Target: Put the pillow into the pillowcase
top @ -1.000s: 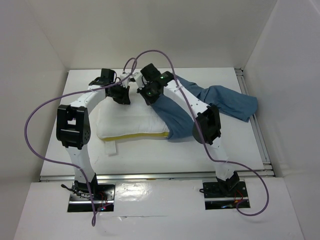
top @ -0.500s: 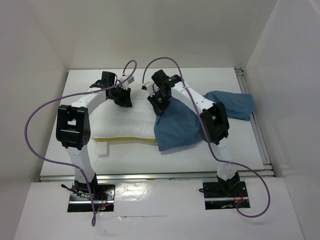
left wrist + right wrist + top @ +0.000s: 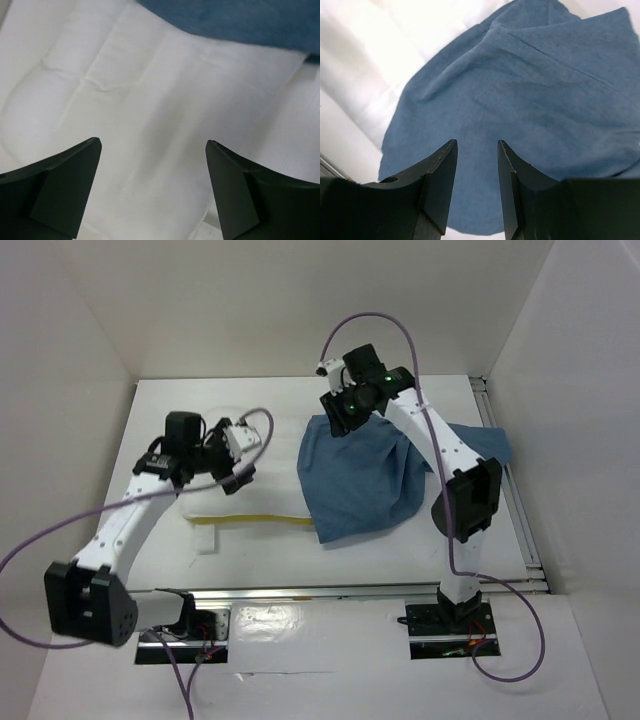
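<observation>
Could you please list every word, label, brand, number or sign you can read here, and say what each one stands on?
None: no view shows a readable word, number or sign.
Pillow: plain white, no print visible.
Pillowcase: plain blue, no print visible.
Tab at the pillow's near edge: too small to tell whether it bears any text.
</observation>
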Motion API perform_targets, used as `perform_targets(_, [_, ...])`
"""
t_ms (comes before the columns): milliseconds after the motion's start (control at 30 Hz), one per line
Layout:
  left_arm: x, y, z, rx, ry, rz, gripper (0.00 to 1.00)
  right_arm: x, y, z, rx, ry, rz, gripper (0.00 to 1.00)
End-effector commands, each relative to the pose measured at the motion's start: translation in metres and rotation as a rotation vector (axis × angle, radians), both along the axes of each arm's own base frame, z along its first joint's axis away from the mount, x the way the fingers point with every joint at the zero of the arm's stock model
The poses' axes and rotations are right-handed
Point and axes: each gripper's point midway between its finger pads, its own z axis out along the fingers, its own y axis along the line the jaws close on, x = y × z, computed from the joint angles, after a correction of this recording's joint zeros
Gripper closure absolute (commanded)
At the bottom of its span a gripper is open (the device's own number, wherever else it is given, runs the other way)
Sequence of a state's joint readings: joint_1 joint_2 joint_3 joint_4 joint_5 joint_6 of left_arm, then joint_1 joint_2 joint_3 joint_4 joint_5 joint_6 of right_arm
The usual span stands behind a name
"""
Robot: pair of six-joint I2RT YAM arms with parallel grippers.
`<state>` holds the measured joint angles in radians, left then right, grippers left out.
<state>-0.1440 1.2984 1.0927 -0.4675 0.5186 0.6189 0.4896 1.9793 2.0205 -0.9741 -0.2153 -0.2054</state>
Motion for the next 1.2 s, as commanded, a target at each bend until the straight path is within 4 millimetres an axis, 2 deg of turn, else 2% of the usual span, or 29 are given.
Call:
perform_targets(0, [-0.034, 0.002, -0.024, 0.221, -0.187, -0.215, 0.00, -0.016, 0.008, 0.046, 0.108, -0.086, 0.040, 0.54])
perform_targets(33, [-0.048, 0.008, -0.052, 0.272, -0.186, -0.225, 0.00, -0.021, 0.005, 0.036, 0.094, -0.060, 0.039, 0.54])
perform_targets(67, [-0.043, 0.007, -0.035, 0.304, -0.339, -0.244, 0.00, -0.022, 0.003, 0.035, 0.090, -0.067, 0.033, 0.54])
perform_targets(167, [-0.055, 0.004, -0.051, 0.337, -0.376, -0.297, 0.00, -0.025, -0.005, 0.033, 0.078, -0.063, 0.017, 0.54])
perform_targets(200, [-0.059, 0.001, -0.057, 0.334, -0.354, -0.326, 0.00, -0.028, -0.009, 0.038, 0.077, -0.076, 0.011, 0.54])
perform_targets(233, [-0.055, -0.003, -0.048, 0.325, -0.355, -0.334, 0.00, -0.028, -0.009, 0.038, 0.077, -0.076, 0.011, 0.54])
perform_targets(267, [-0.057, -0.009, -0.050, 0.310, -0.332, -0.361, 0.00, -0.031, -0.011, 0.040, 0.078, -0.078, 0.011, 0.54])
perform_targets(300, [-0.060, -0.012, -0.065, 0.308, -0.248, -0.378, 0.00, -0.034, -0.014, 0.040, 0.071, -0.080, 0.006, 0.54])
perform_targets(333, [-0.054, -0.013, -0.064, 0.309, -0.240, -0.379, 0.00, -0.036, -0.015, 0.033, 0.063, -0.065, 0.005, 0.54])
perform_targets(400, [-0.046, -0.019, -0.073, 0.294, -0.202, -0.360, 0.00, -0.036, -0.015, 0.036, 0.068, -0.074, 0.005, 0.54])
perform_targets(433, [-0.039, -0.025, -0.084, 0.295, -0.191, -0.372, 0.00, -0.036, -0.015, 0.036, 0.068, -0.074, 0.005, 0.54])
perform_targets(467, [-0.032, -0.031, -0.081, 0.288, -0.196, -0.374, 0.00, -0.037, -0.016, 0.032, 0.063, -0.065, 0.005, 0.54])
perform_targets(533, [-0.025, -0.035, -0.096, 0.287, -0.149, -0.388, 0.00, -0.039, -0.017, 0.030, 0.058, -0.055, 0.005, 0.54])
perform_targets(600, [-0.020, -0.044, -0.094, 0.262, -0.130, -0.421, 0.00, -0.041, -0.018, 0.029, 0.048, -0.049, 0.012, 0.54])
perform_targets(767, [-0.030, -0.051, -0.099, 0.245, -0.059, -0.509, 0.00, -0.039, -0.024, 0.031, 0.024, -0.072, -0.002, 0.54])
perform_targets(800, [-0.036, -0.049, -0.105, 0.250, -0.041, -0.518, 0.00, -0.040, -0.025, 0.027, 0.019, -0.063, -0.002, 0.54])
perform_targets(867, [-0.046, -0.044, -0.122, 0.268, -0.015, -0.532, 0.00, -0.041, -0.027, 0.032, 0.019, -0.077, -0.008, 0.54])
perform_targets(933, [-0.048, -0.043, -0.126, 0.268, -0.024, -0.531, 0.04, -0.043, -0.028, 0.031, 0.017, -0.074, -0.008, 0.54])
perform_targets(1000, [-0.051, -0.046, -0.131, 0.268, -0.018, -0.545, 0.12, -0.043, -0.028, 0.031, 0.017, -0.074, -0.008, 0.54])
perform_targets(1033, [-0.051, -0.049, -0.131, 0.266, -0.013, -0.536, 0.34, -0.043, -0.028, 0.031, 0.017, -0.074, -0.008, 0.54])
perform_targets(1067, [-0.051, -0.051, -0.140, 0.269, 0.014, -0.530, 0.48, -0.045, -0.029, 0.030, 0.012, -0.065, -0.008, 0.53])
perform_targets(1100, [-0.044, -0.050, -0.142, 0.281, 0.021, -0.499, 0.64, -0.045, -0.029, 0.030, 0.012, -0.065, -0.008, 0.53])
perform_targets(1133, [-0.043, -0.055, -0.144, 0.266, 0.043, -0.484, 0.89, -0.044, -0.029, 0.033, 0.017, -0.073, -0.008, 0.53])
perform_targets(1167, [-0.039, -0.054, -0.145, 0.270, 0.059, -0.463, 0.98, -0.045, -0.029, 0.028, 0.007, -0.056, -0.007, 0.53])
